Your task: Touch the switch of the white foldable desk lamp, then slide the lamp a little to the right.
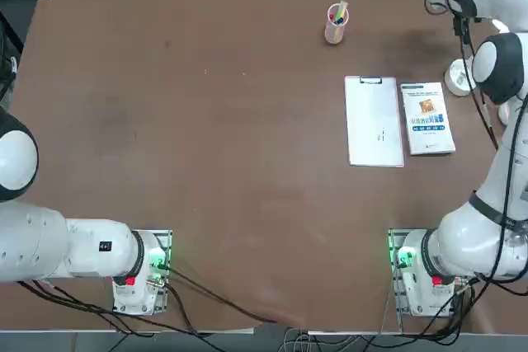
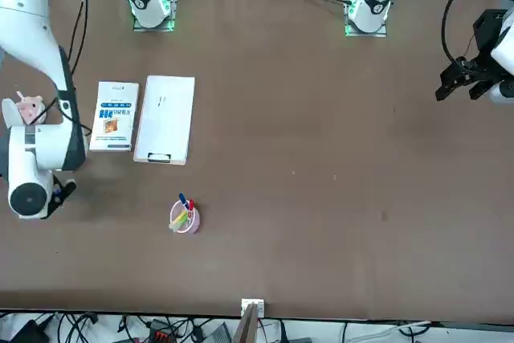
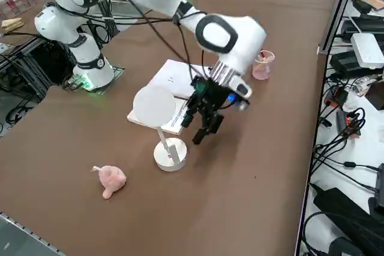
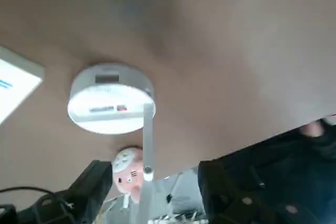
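Right side view puts the white foldable desk lamp [image 3: 165, 130] near the middle of the picture, between the booklet [image 3: 174, 118] and a pink toy [image 3: 110, 179]. Your right gripper [image 3: 203, 123] hangs released just beside it, grasping nothing. Its stem stands upright, round head topmost; push high and you risk tipping it, so judge contact low at the base.

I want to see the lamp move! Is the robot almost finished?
Hard to tell what is done. The right end effector hangs open beside the white lamp, touching nothing. The lamp stands upright near the booklet. Nothing shows the switch touch; the rightward slide looks left to do.
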Controlling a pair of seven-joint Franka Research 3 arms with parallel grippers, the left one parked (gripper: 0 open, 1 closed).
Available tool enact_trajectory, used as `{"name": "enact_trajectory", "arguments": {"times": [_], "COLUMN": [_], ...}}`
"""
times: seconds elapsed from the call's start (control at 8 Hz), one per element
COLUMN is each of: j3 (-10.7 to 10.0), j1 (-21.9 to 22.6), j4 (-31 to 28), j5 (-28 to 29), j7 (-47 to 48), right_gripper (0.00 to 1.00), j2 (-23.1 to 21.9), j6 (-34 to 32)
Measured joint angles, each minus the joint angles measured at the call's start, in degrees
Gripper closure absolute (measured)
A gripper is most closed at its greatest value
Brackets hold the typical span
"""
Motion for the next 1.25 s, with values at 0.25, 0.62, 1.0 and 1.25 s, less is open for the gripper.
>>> {"name": "enact_trajectory", "arguments": {"times": [0.25,0.62,1.0,1.25], "j3": [0.2,0.1,0.1,0.1], "j1": [5.2,8.9,8.9,8.9], "j4": [4.0,6.4,6.3,3.0], "j5": [0.4,13.3,26.2,30.1], "j7": [0.1,0.3,0.5,7.5], "right_gripper": [0.0,0.0,0.0,0.0], "j2": [-0.6,-9.1,-19.8,-26.3], "j6": [-0.4,-5.7,-13.5,-16.5]}}
